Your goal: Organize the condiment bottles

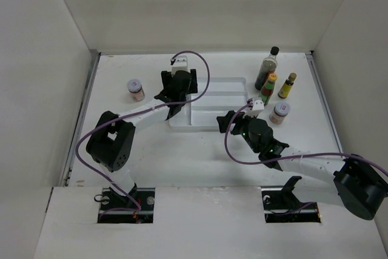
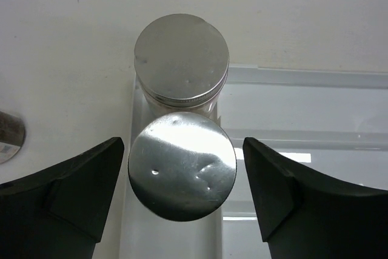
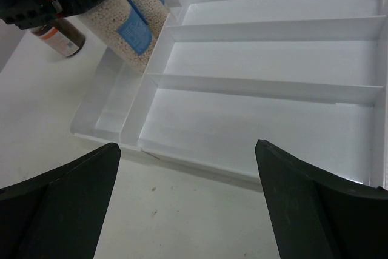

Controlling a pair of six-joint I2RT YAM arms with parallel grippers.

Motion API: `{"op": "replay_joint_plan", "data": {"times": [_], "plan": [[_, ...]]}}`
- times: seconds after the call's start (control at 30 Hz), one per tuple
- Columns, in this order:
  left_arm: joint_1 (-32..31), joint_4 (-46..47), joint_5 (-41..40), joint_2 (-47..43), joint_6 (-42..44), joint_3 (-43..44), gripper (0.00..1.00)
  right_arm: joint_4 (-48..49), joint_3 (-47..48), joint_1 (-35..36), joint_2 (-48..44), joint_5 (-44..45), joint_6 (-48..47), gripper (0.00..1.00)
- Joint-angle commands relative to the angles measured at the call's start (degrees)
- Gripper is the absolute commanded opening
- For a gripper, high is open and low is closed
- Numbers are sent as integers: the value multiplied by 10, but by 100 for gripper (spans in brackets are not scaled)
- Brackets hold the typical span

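My left gripper (image 1: 176,92) hangs over the left end of the white divided tray (image 1: 233,83). In the left wrist view it (image 2: 183,145) is open, with a silver-lidded jar (image 2: 182,168) between the fingers and a small gap on each side. A second silver-lidded jar (image 2: 181,59) stands just behind it in the same narrow compartment. My right gripper (image 1: 225,121) is open and empty at the tray's near edge (image 3: 188,150). A tall dark bottle (image 1: 267,67), two yellow-capped bottles (image 1: 268,88) (image 1: 287,85) and a jar (image 1: 279,112) stand right of the tray.
A jar with a red-white lid (image 1: 135,89) stands alone on the table left of the tray; it also shows in the right wrist view (image 3: 60,37). The tray's three long compartments (image 3: 260,59) hold nothing. White walls close in the table.
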Motion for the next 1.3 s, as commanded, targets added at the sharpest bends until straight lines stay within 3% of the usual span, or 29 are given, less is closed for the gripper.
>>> {"op": "replay_joint_plan", "data": {"times": [0.0, 0.23, 0.37, 0.63, 0.83, 1.03, 1.13, 1.27], "plan": [[2, 40, -3, -60, 4, 1, 82, 23, 3, -3, 3, -7, 8, 100], [15, 29, -51, -190, 5, -79, 87, 19, 4, -3, -3, -9, 9, 100], [74, -12, -70, -207, -27, -107, 87, 25, -1, -3, -13, -9, 8, 100], [203, -28, -22, -124, -61, -72, 87, 9, 10, -2, 1, -16, 9, 100], [239, -33, -2, -22, -63, -7, 87, 6, 10, -1, -3, -17, 8, 100], [264, -25, 3, 16, -68, 5, 85, 11, 11, 1, 3, -17, 8, 100], [283, -18, 18, 31, -69, 10, 79, 3, 18, 1, 12, -19, 7, 100], [291, -15, 51, 43, -77, 9, 56, 8, 17, 1, 20, -20, 8, 100]]}}
